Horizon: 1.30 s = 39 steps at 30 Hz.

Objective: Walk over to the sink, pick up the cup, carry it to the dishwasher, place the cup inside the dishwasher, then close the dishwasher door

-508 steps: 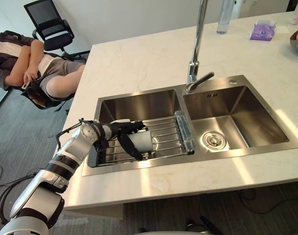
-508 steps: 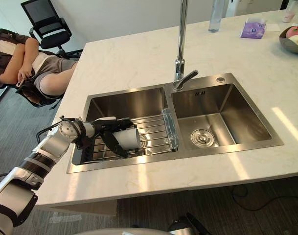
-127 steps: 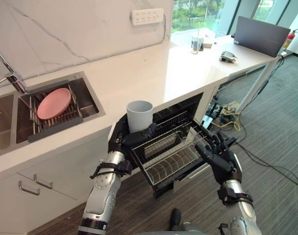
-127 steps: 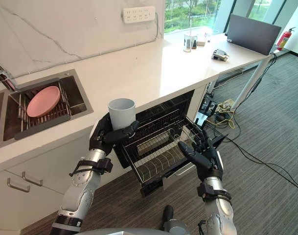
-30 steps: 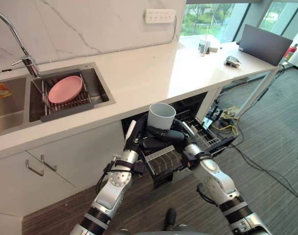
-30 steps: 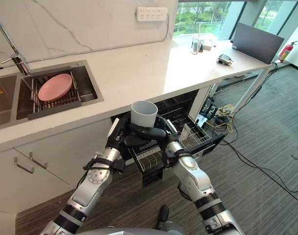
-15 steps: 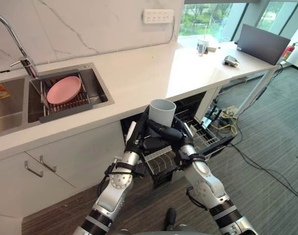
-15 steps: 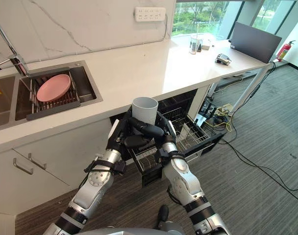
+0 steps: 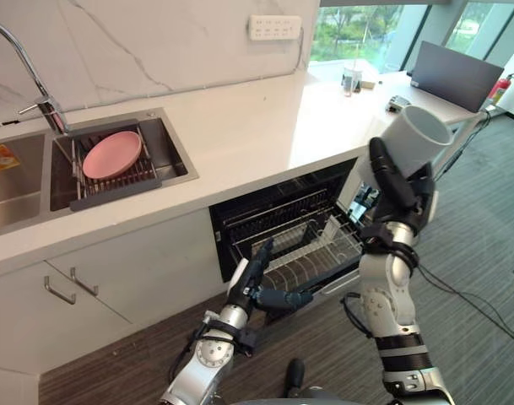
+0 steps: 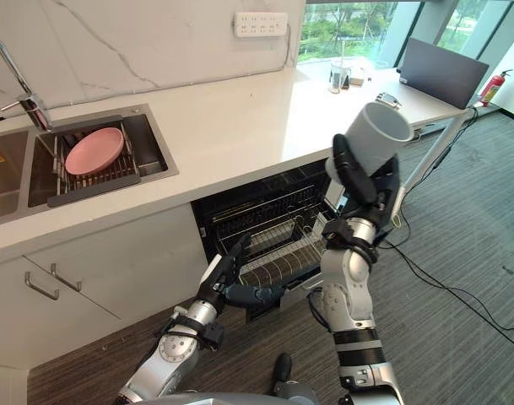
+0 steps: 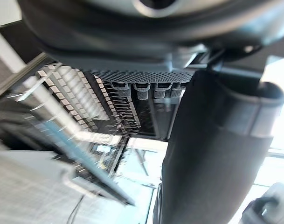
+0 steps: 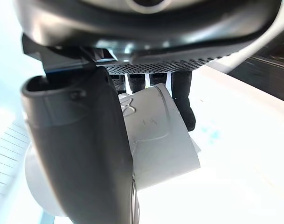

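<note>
The white cup (image 9: pixel 415 139) is up in the air at the right, tilted with its mouth toward the upper right, and my right hand (image 9: pixel 393 181) is curled round it from below. In the right wrist view the cup (image 12: pixel 162 133) lies between thumb and fingers (image 12: pixel 183 105). The dishwasher (image 9: pixel 273 211) under the counter stands open, its wire rack (image 9: pixel 314 247) pulled out over the lowered door. My left hand (image 9: pixel 255 285) hovers low before the rack's left corner, open and holding nothing. The rack's tines (image 11: pixel 81 91) show past it in the left wrist view.
A sink (image 9: pixel 168 148) at the left holds a pink plate (image 9: pixel 111 154) on a drain rack, beside a tall faucet (image 9: pixel 39 84). White counter (image 9: pixel 265 118) runs right to a laptop (image 9: pixel 455 72) and a glass (image 9: pixel 351 81). Cabinet doors (image 9: pixel 71 287) sit left of the dishwasher; cables (image 9: pixel 446 278) cross the floor.
The cup has left the left hand and risen up and to the right in the right hand alone. The left hand stays low in front of the rack, open.
</note>
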Tool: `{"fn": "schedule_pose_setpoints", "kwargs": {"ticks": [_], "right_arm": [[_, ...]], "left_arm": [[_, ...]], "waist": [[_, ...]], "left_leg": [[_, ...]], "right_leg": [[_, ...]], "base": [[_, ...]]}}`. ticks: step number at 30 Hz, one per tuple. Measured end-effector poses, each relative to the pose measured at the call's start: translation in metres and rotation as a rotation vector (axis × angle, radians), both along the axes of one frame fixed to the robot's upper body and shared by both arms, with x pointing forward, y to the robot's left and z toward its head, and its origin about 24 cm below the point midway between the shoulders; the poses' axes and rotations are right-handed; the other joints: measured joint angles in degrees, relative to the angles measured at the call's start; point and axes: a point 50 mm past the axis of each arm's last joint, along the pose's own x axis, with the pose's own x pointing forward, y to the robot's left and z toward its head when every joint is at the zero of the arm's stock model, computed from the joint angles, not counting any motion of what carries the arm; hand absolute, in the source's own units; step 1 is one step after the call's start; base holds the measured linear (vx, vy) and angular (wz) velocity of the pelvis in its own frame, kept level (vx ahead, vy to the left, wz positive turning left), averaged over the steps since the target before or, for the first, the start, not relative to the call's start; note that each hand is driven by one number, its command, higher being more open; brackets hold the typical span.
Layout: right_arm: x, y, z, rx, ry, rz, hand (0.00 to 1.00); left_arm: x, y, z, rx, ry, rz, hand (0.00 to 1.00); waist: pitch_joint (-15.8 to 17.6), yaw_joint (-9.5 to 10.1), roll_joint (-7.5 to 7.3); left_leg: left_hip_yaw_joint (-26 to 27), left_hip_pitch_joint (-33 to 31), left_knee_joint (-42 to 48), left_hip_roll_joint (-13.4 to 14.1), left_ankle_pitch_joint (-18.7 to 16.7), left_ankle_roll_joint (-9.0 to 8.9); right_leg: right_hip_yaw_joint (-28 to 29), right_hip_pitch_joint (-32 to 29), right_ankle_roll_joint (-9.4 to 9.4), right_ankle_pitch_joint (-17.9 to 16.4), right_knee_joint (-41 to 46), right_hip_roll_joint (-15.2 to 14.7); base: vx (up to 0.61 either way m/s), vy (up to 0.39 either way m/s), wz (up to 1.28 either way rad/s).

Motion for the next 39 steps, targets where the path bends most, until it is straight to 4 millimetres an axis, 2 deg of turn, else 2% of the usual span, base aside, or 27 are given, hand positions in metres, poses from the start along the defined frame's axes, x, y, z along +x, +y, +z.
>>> {"fn": "schedule_pose_setpoints", "kwargs": {"ticks": [2,4,7,8,9,11,12,14,15,18,22,25,28,31,32,36,39], "right_arm": [[-0.002,-0.006,0.0,0.007,-0.002,-0.026,0.0],[-0.003,-0.009,0.0,0.011,-0.002,-0.042,0.0],[-0.003,-0.011,-0.002,0.005,0.006,-0.048,0.0],[-0.004,-0.014,-0.005,-0.018,0.019,-0.044,0.0],[-0.004,-0.014,-0.005,-0.02,0.021,-0.043,0.0],[-0.004,-0.022,-0.015,-0.076,0.071,-0.031,0.0],[-0.004,-0.025,-0.018,-0.085,0.088,-0.027,0.0],[-0.01,-0.037,-0.035,-0.094,0.155,-0.016,0.0],[-0.011,-0.04,-0.04,-0.084,0.176,-0.013,0.0],[-0.017,-0.043,-0.074,-0.074,0.325,0.02,0.0],[-0.019,-0.036,-0.103,-0.031,0.458,0.129,0.0],[-0.022,-0.035,-0.121,-0.021,0.542,0.177,0.0],[-0.025,-0.037,-0.136,-0.011,0.624,0.194,0.0],[-0.023,-0.044,-0.142,-0.017,0.681,0.187,0.0],[-0.022,-0.044,-0.143,-0.018,0.687,0.184,0.0],[0.004,-0.043,-0.132,-0.025,0.689,0.183,0.0],[0.022,-0.048,-0.118,-0.05,0.68,0.173,0.0]], "left_arm": [[0.004,0.001,0.009,-0.017,-0.038,0.005,1.0],[0.006,0.002,0.014,-0.035,-0.06,-0.011,1.0],[0.004,0.001,0.008,-0.077,0.008,-0.067,1.0],[0.002,-0.001,-0.007,-0.123,0.132,-0.076,1.0],[0.002,-0.001,-0.009,-0.125,0.142,-0.075,1.0],[-0.013,0.003,-0.049,-0.136,0.387,-0.01,1.0],[-0.02,0.006,-0.06,-0.127,0.446,0.02,1.0],[-0.047,0.021,-0.086,-0.078,0.6,0.142,1.0],[-0.053,0.026,-0.091,-0.058,0.627,0.171,1.0],[-0.078,0.057,-0.113,0.034,0.738,0.341,1.0],[-0.098,0.097,-0.126,0.157,0.801,0.573,1.0],[-0.112,0.119,-0.13,0.227,0.814,0.713,1.0],[-0.131,0.13,-0.139,0.275,0.877,0.759,1.0],[-0.15,0.131,-0.147,0.263,0.948,0.765,1.0],[-0.15,0.132,-0.147,0.256,0.947,0.769,1.0],[-0.145,0.131,-0.147,0.214,0.917,0.722,1.0],[-0.132,0.13,-0.145,0.167,0.872,0.677,1.0]], "waist": [[0.0,0.03,0.46],[-0.5,0.1,1.79],[-0.5,0.41,2.2],[-0.7,0.96,2.5],[-0.7,0.99,2.52],[-0.8,1.08,2.75],[-0.8,1.02,2.73],[-0.8,1.34,2.73],[-0.8,1.38,2.73],[-0.5,1.7,2.71],[1.4,3.0,2.78],[2.2,3.54,2.87],[2.5,4.19,3.14],[3.5,4.86,3.63],[3.7,4.93,3.69],[7.4,5.95,4.52],[11.1,6.83,5.31]], "left_leg": [[0.0,-0.1,0.0,0.0,0.0,0.02],[0.0,-0.3,-0.5,0.7,0.1,0.12],[-0.8,-0.2,-0.7,0.7,0.2,-0.09],[-1.2,0.1,-1.0,0.8,0.2,-0.22],[-1.2,0.1,-1.0,0.8,0.2,-0.24],[-1.8,0.4,-2.0,0.7,0.6,-0.29],[-1.9,0.4,-2.3,0.7,0.7,-0.27],[-2.7,0.4,-3.2,0.2,1.2,-0.04],[-3.0,0.4,-3.3,0.1,1.3,0.02],[-4.4,1.5,-4.2,-0.3,1.6,0.16],[-5.3,1.5,-4.5,-0.6,1.5,-0.1],[-6.4,0.8,-4.7,-0.4,1.8,-0.29],[-7.2,0.6,-5.1,-0.2,2.2,-0.33],[-7.8,0.3,-5.1,-0.3,2.3,-0.14],[-8.0,0.2,-5.1,-0.4,2.3,-0.14],[-8.8,-2.0,-4.6,-1.0,2.5,0.13],[-10.4,-4.2,-3.2,-1.5,2.5,0.15]], "right_leg": [[-0.1,0.0,0.18,-0.2,0.0,0.0],[-0.7,-0.1,1.06,-1.4,0.0,0.2],[-1.1,0.2,0.48,-0.6,0.0,0.2],[-1.2,0.3,0.5,-0.3,0.0,0.2],[-1.2,0.3,0.44,-0.3,0.0,0.2],[-1.8,0.4,0.27,-0.2,0.0,0.0],[-2.0,0.4,0.28,-0.2,0.0,0.0],[-2.7,0.4,0.35,-0.2,0.0,-0.5],[-2.9,0.5,0.39,-0.2,0.0,-0.7],[-4.4,2.2,1.06,-0.7,-0.1,-1.2],[-5.4,2.7,1.59,-1.2,-0.1,-1.6],[-6.3,2.5,1.51,-1.6,-0.1,-1.6],[-7.3,2.5,1.69,-2.1,-0.1,-1.5],[-7.9,2.3,1.69,-2.1,-0.1,-1.7],[-8.0,2.2,1.69,-2.1,-0.1,-1.7],[-8.9,0.7,1.97,-2.0,-0.1,-2.5],[-10.3,0.1,2.16,-1.9,-0.1,-3.2]], "base": [[0.0,-0.001,0.02],[0.02,-0.01,0.09],[0.07,-0.009,0.13],[0.09,0.014,0.05],[0.08,0.017,0.05],[0.06,0.018,0.13],[0.06,0.034,0.16],[0.05,0.043,0.17],[0.04,0.04,0.27],[-0.01,0.023,0.23],[-0.03,-0.005,0.12],[0.02,-0.025,0.18],[0.08,-0.022,0.18],[0.09,0.01,0.11],[0.08,0.022,0.14],[0.03,0.02,0.11],[0.0,0.016,0.28]]}}
